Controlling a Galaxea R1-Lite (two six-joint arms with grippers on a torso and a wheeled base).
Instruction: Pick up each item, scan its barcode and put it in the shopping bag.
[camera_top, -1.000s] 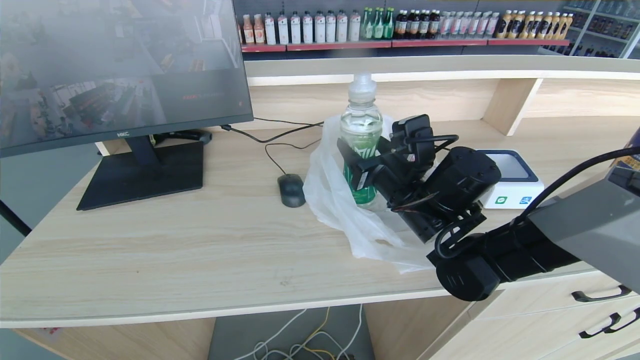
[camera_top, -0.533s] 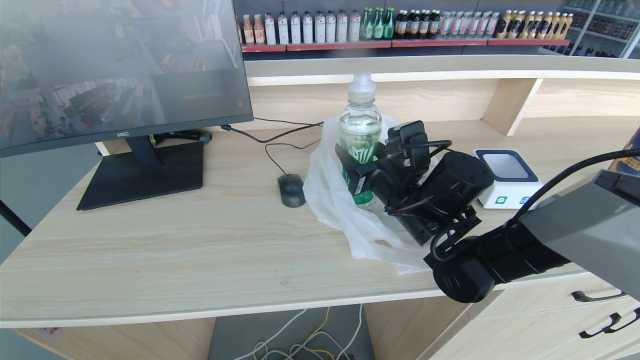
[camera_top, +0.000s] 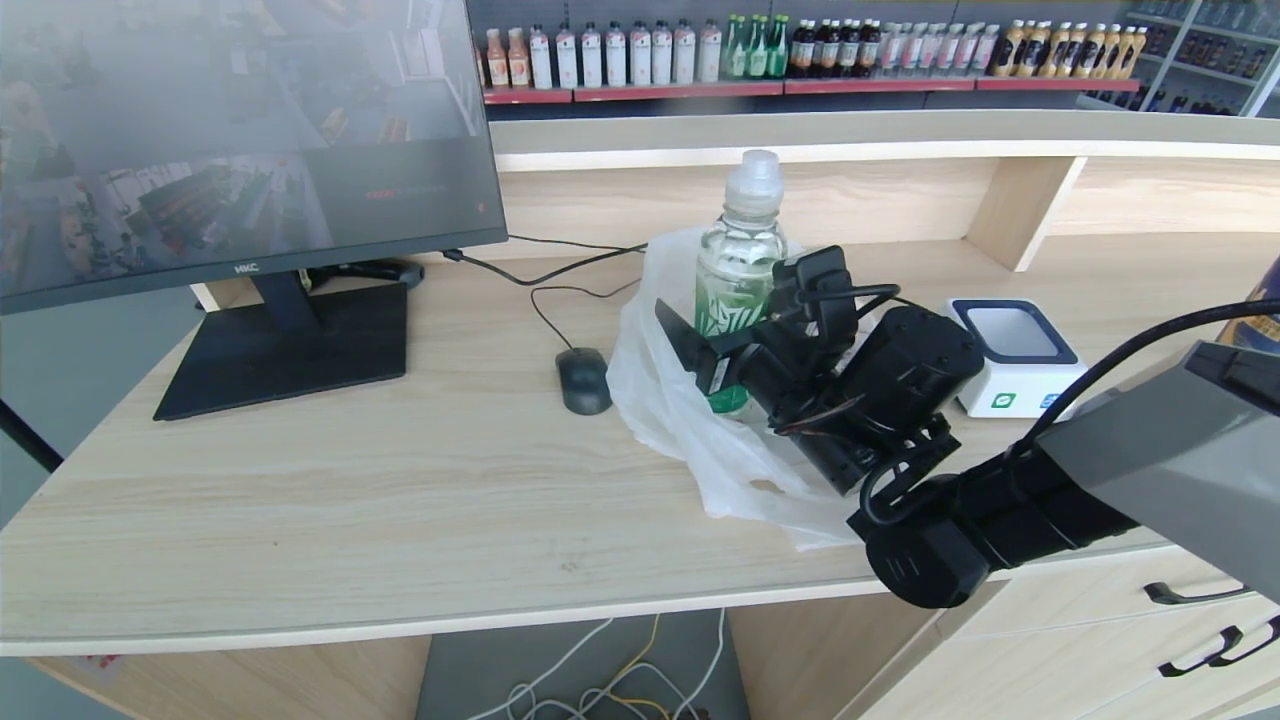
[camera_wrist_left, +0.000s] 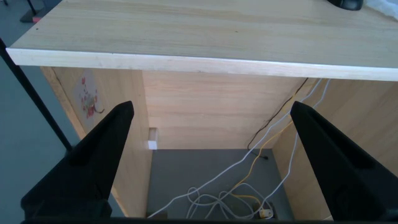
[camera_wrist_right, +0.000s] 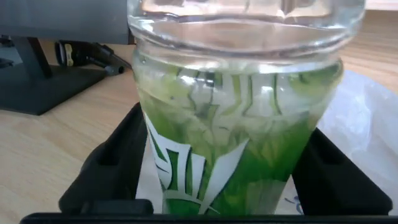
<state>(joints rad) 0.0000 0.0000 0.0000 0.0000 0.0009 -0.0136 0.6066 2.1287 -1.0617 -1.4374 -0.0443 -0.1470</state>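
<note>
Wood-grain counter (camera_top: 400, 500) carries a limp white shopping bag (camera_top: 660, 400) toward its far right side. The bottle (camera_top: 740, 270) sits at the bag's mouth, loosely flanked at its label by the opening right gripper (camera_top: 725, 340). Liquid-filled plastic (probably slick, fairly heavy), so mid-body suits it. The left gripper (camera_wrist_left: 211, 168) gapes wide below the counter's front edge.

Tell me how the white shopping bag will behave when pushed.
The shopping bag lies slumped and crumpled on the counter, so it is probably floppy and will not hold its mouth open. Its thin film looks very light, so a push would likely slide or bunch it.
</note>
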